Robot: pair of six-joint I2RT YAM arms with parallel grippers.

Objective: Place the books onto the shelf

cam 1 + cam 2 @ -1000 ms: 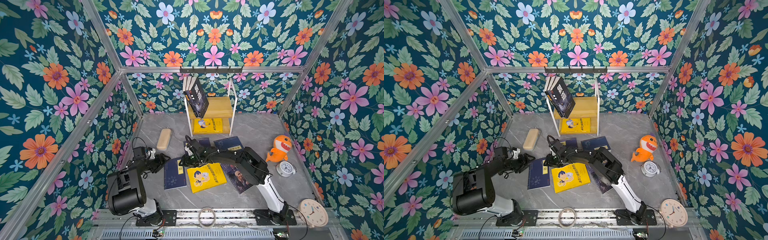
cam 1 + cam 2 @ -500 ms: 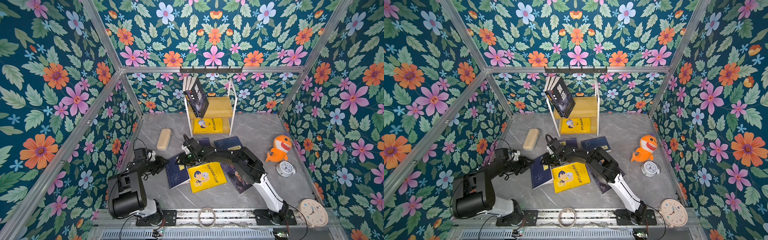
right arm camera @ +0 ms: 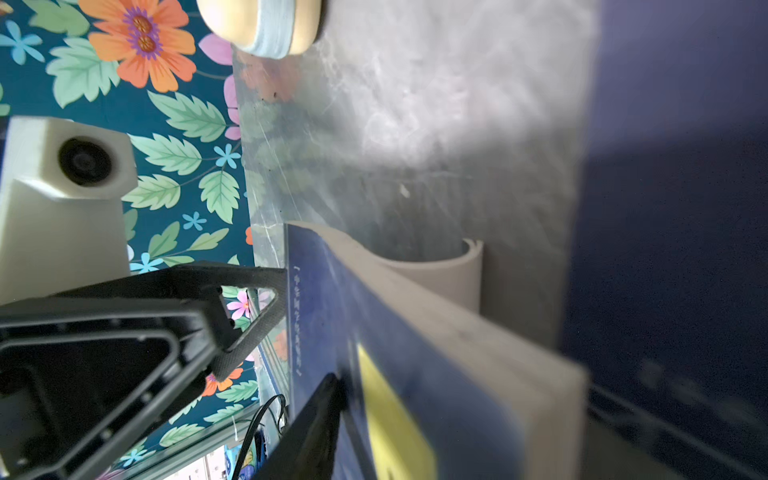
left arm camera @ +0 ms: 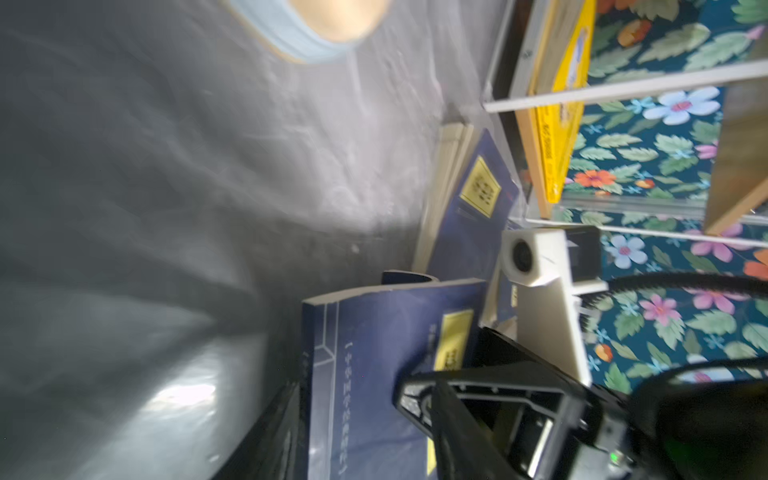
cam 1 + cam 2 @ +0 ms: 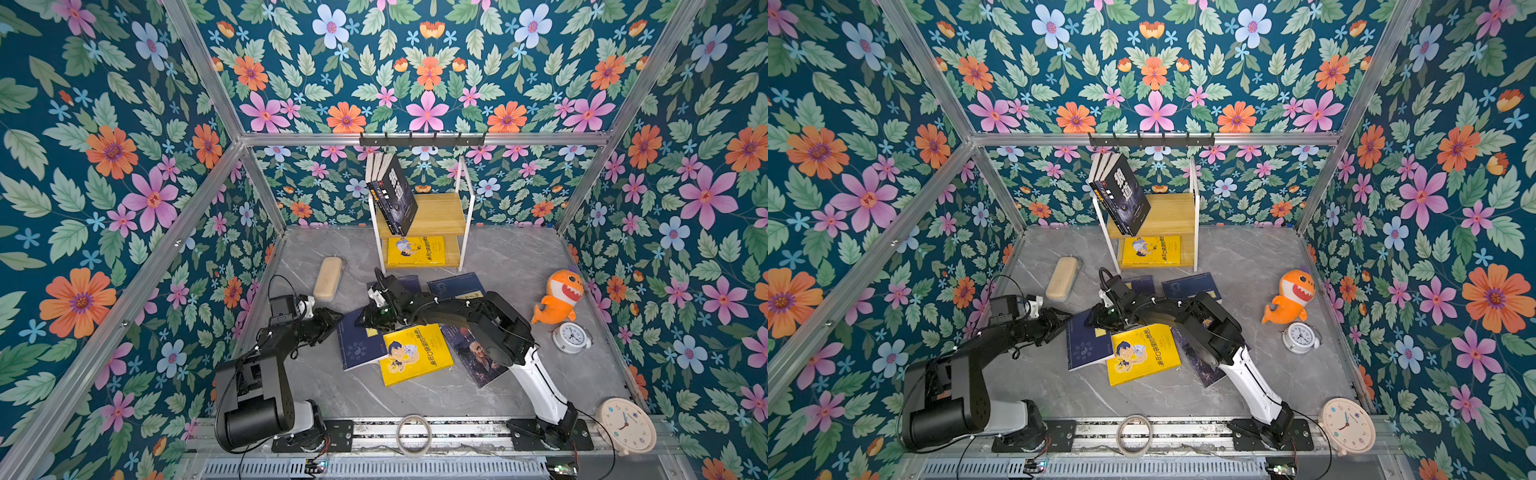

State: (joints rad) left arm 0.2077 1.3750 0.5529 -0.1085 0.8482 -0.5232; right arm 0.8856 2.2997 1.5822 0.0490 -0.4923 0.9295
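Note:
A navy book [image 5: 357, 345] with a yellow label lies left of centre, its far end raised off the table. My right gripper [image 5: 370, 322] is shut on that far edge; one finger [image 3: 316, 424] presses the cover and the other is hidden behind the book. My left gripper [image 5: 332, 321] straddles the spine corner [image 4: 324, 374], and its finger [image 3: 266, 303] touches the cover. A yellow book [image 5: 415, 353] and other dark books [image 5: 457, 284] lie flat nearby. The shelf [image 5: 440, 212] at the back holds leaning dark books [image 5: 392, 195] above and a yellow one [image 5: 415, 250] below.
A beige case [image 5: 328, 278] lies behind the left gripper. An orange shark plush [image 5: 559, 297] and a small alarm clock [image 5: 571, 338] sit on the right. A round clock [image 5: 625, 426] and a tape ring [image 5: 413, 434] are at the front rail. A black hook rail [image 5: 422, 139] runs above the shelf.
The navy book lay flat a second ago; its far end is now lifted by the right gripper. The left gripper was already at its spine corner and has narrowed to half open.

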